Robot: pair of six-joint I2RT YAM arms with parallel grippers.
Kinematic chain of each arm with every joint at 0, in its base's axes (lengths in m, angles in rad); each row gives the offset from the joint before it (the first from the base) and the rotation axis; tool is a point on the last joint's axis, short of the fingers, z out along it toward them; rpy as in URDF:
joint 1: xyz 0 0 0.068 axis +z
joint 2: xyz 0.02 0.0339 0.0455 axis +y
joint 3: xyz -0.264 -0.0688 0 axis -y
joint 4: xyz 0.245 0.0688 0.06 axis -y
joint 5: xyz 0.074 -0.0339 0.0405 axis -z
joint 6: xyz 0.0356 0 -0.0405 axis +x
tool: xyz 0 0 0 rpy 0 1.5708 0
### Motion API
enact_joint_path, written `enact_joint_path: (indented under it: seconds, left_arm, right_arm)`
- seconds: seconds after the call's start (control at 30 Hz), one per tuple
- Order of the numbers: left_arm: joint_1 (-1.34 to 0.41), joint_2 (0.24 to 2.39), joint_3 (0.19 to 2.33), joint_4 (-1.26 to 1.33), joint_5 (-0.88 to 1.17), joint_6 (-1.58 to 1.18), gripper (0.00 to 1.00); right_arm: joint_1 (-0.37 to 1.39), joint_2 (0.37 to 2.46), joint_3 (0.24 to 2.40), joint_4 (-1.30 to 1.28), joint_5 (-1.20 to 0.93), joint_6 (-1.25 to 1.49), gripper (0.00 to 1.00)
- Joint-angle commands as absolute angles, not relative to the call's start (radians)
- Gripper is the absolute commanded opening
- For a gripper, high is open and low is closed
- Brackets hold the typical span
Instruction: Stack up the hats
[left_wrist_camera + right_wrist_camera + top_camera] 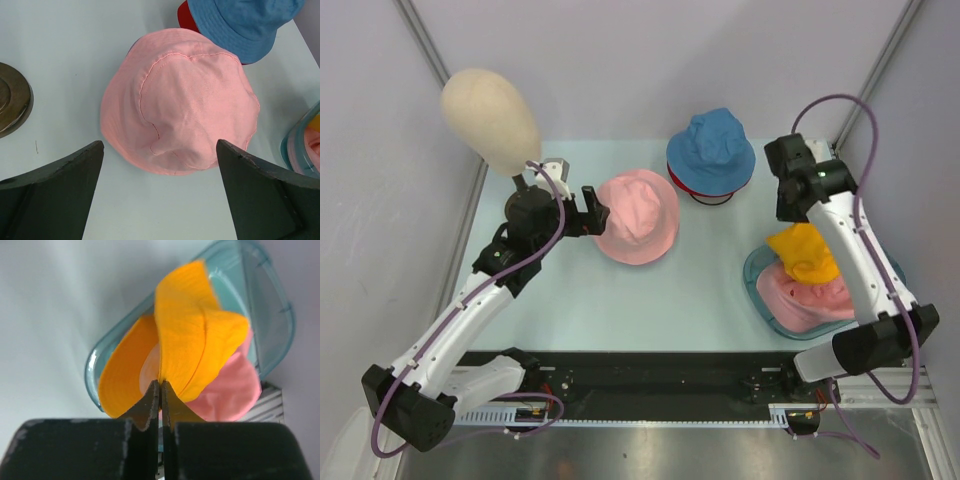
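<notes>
A pink hat point(638, 215) lies crown up mid-table; it also shows in the left wrist view point(180, 100). My left gripper point(590, 210) is open just left of it, and in the left wrist view the gripper point(160, 143) has its jaws spread at the hat's near brim. A blue hat point(710, 148) sits on a red hat point(705, 193) at the back. My right gripper point(161, 382) is shut on the brim of an orange hat point(190, 345) and holds it above a second pink hat point(235, 390) in the tray. No lilac hat is in view.
A translucent teal tray point(758, 285) stands at the right, under the orange hat point(805, 252). A beige mannequin head point(490, 115) on a dark round stand point(12, 97) is at the back left, close to my left arm. Grey walls enclose the table.
</notes>
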State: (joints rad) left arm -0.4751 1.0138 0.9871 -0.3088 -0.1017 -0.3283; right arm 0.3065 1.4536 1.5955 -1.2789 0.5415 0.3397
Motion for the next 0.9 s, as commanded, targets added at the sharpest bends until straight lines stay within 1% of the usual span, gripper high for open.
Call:
enact_joint_path:
  seconds: [0.0,0.07,0.1,0.17,0.27,0.3,0.33,0.4,0.43,0.57,0.7,0.83,0.87]
  left_arm:
    - [-0.468,1.015,1.011,-0.272,-0.097,-0.307,1.00]
    - [-0.468,1.017,1.022,-0.273,-0.095,-0.305,1.00]
    - [-0.468,1.019,1.025,-0.278,-0.095,-0.305,1.00]
    - [-0.466,1.017,1.037,-0.282,-0.094,-0.305,1.00]
    - [-0.468,1.009,1.051,-0.281,-0.092,-0.305,1.00]
    - [-0.466,1.005,1.055,-0.281,-0.089,-0.305,1.00]
    - [-0.466,1.003,1.060,-0.279,-0.083,-0.305,1.00]
    - [-0.468,0.999,1.069,-0.278,-0.084,-0.304,1.00]
    - [-0.468,0.996,1.072,-0.278,-0.086,-0.304,1.00]
    - [-0.466,0.997,1.088,-0.294,-0.074,-0.305,1.00]
    - [-0.468,0.980,1.089,-0.301,-0.069,-0.316,1.00]
    - [-0.466,0.953,1.085,-0.317,-0.084,-0.318,1.00]
    - [-0.468,0.950,1.083,-0.322,-0.090,-0.318,1.00]
  right_arm:
    - [0.359,1.378,1.846,-1.390,0.595,0.235,0.00]
    - [0.399,1.373,1.905,-1.378,0.600,0.186,0.00]
    - [0.452,1.368,1.951,-1.353,0.603,0.167,0.00]
    - [0.503,1.348,1.971,-1.310,0.600,0.118,0.00]
    - [0.589,1.287,1.921,-1.157,0.591,0.060,0.00]
    - [0.618,1.272,1.895,-1.058,0.589,0.014,0.00]
    - [0.629,1.238,1.829,-1.005,0.589,0.003,0.00]
    - [0.638,1.233,1.789,-0.881,0.591,-0.050,0.00]
    - [0.638,1.242,1.798,-0.864,0.592,-0.052,0.00]
    - [0.652,1.406,1.907,-0.858,0.639,-0.071,0.00]
    - [0.655,1.526,2.021,-0.839,0.676,-0.080,0.00]
    - [0.657,1.670,2.225,-0.891,0.712,-0.072,0.00]
    - [0.658,1.730,2.323,-0.914,0.715,-0.071,0.00]
